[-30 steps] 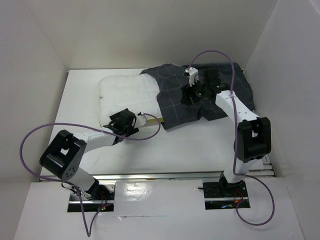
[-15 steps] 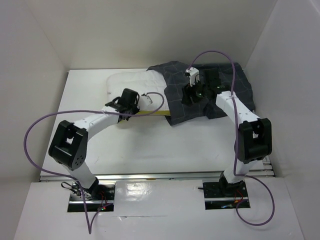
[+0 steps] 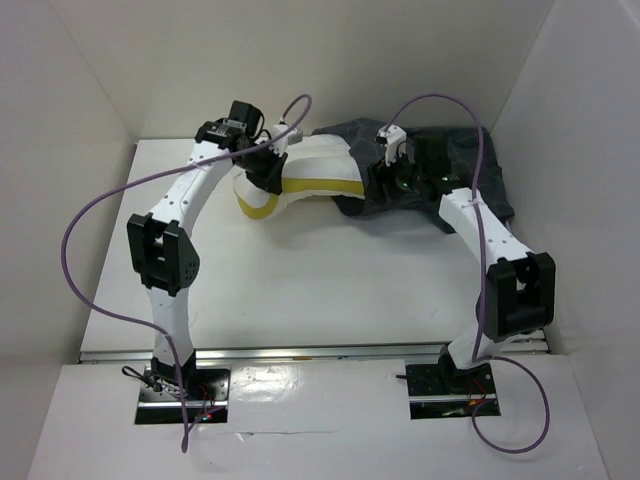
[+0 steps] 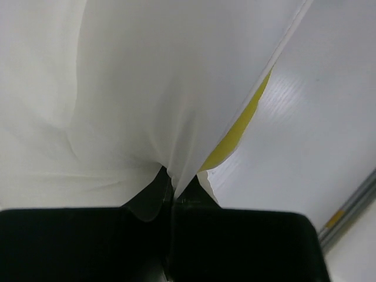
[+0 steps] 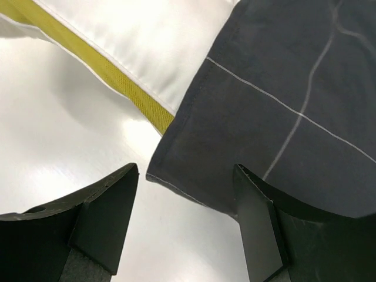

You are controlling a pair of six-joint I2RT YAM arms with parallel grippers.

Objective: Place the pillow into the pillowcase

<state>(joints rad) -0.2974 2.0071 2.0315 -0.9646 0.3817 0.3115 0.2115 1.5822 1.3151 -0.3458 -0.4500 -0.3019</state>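
In the top view the white pillow [image 3: 318,160] with its yellow trim [image 3: 310,187] is bunched up at the back of the table, its right end against the dark grid-patterned pillowcase [image 3: 462,165]. My left gripper [image 3: 270,168] is shut on the pillow's left end; the left wrist view shows the gripper [image 4: 171,189] pinching a fold of pillow fabric [image 4: 147,88]. My right gripper [image 3: 382,183] hovers at the pillowcase's left edge. In the right wrist view it [image 5: 185,170] stands open over the pillowcase's hemmed corner [image 5: 282,94], holding nothing, and the pillow [image 5: 135,41] lies just beyond.
White walls [image 3: 70,120] enclose the table [image 3: 330,290] on three sides. Purple cables [image 3: 110,200] loop above both arms. A metal rail [image 3: 320,352] runs along the near edge by the arm bases.
My left gripper has shut on the pillow's edge and swung back and right, dragging the pillow up against the pillowcase. The right gripper stayed open, shifting slightly.
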